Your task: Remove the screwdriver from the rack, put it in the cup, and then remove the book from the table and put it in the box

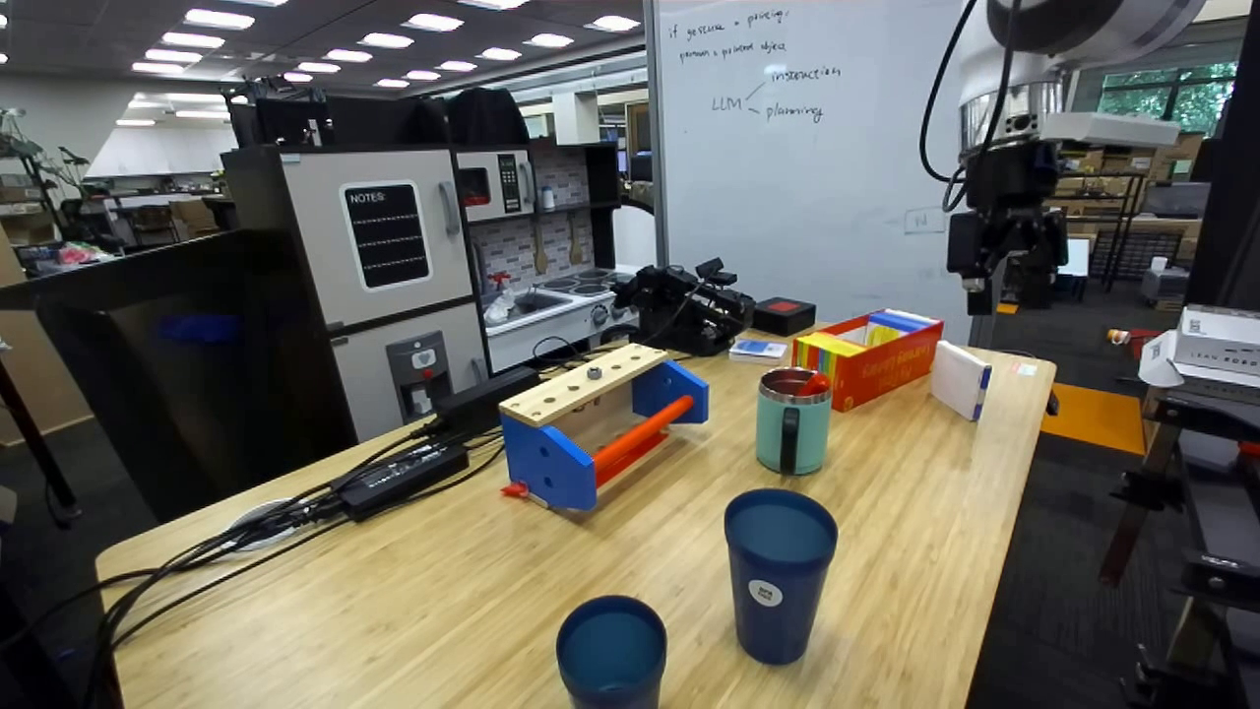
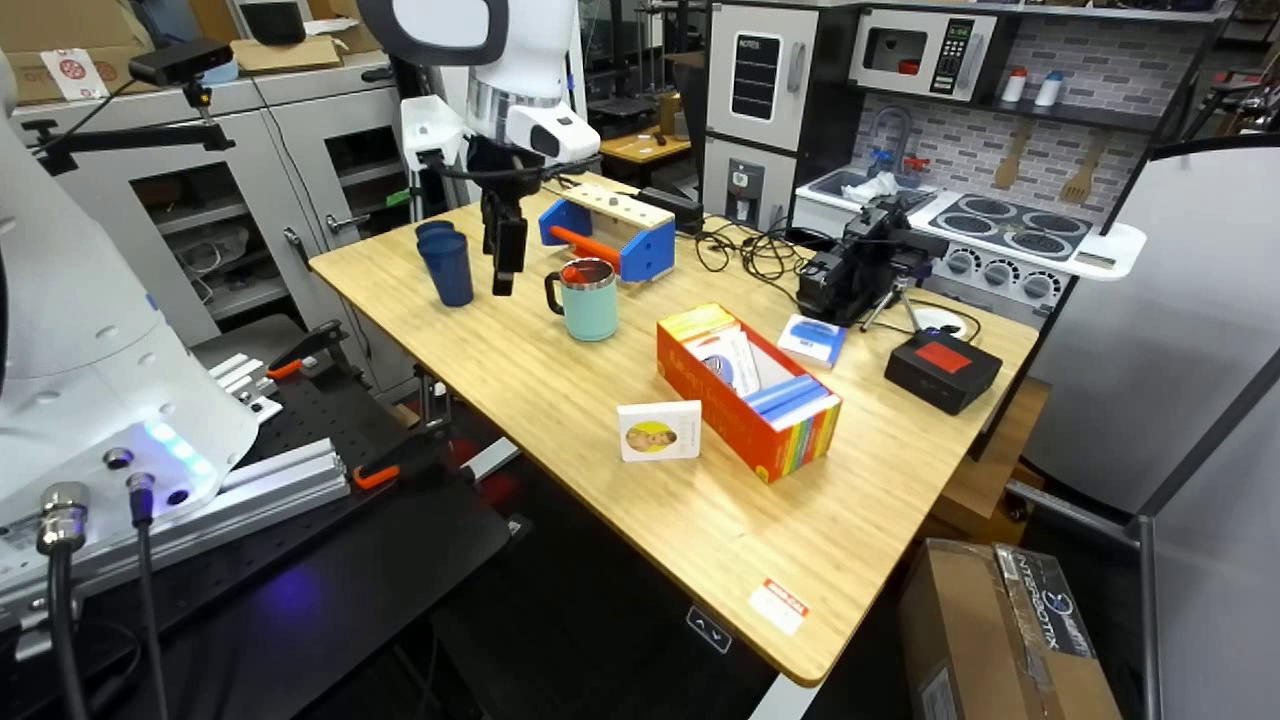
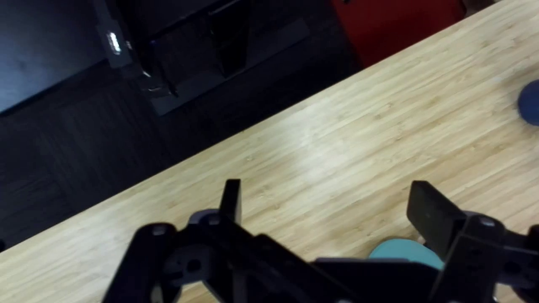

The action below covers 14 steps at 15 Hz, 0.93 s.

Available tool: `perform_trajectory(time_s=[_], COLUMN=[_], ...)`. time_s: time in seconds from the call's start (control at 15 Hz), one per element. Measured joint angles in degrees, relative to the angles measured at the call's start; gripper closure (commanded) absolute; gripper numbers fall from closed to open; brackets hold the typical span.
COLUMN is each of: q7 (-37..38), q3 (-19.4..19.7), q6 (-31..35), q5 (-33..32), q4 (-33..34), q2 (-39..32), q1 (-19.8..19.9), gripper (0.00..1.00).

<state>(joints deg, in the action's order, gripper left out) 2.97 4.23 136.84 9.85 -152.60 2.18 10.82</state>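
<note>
Closest in my wrist view, my black gripper (image 3: 327, 202) hangs released, its blocky fingers (image 3: 430, 218) spread wide over the streaky-grained wooden table (image 3: 316, 160). Near it, the smooth, metal-rimmed teal cup (image 1: 812, 438) holds the orange-red screwdriver (image 1: 814, 384), close to the wood-topped rack (image 1: 551, 458). Farther out, I see the thin white book (image 1: 957, 382) upright just beside the long red box (image 1: 891, 370).

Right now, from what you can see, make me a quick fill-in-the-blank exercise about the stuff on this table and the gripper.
1. Besides the teal cup, ____ dark blue cups stand on the table.
2. Of the rack and the teal cup, the screwdriver is in the ____.
3. The white book stands on the ____, not in the box.
4. The gripper holds nothing, its jaws standing ____ rather than shut.
Missing words: two; teal cup; table; open.
</note>
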Motion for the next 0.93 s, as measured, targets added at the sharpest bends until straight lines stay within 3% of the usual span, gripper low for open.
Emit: perform_trajectory(time_s=[0.2, 0.6, 0.93], q7=[4.2, 4.8, 10.1], q3=[-0.1, 0.2, 4.4], q6=[-3.4, -3.3, 0.3], q5=[-6.0, -6.1, -6.4], q4=[1.6, 1.7, 3.0], q2=[1.5, 1.4, 0.8], q1=[-1.3, -1.4, 0.0], gripper=[0.0, 0.0, 0.0])
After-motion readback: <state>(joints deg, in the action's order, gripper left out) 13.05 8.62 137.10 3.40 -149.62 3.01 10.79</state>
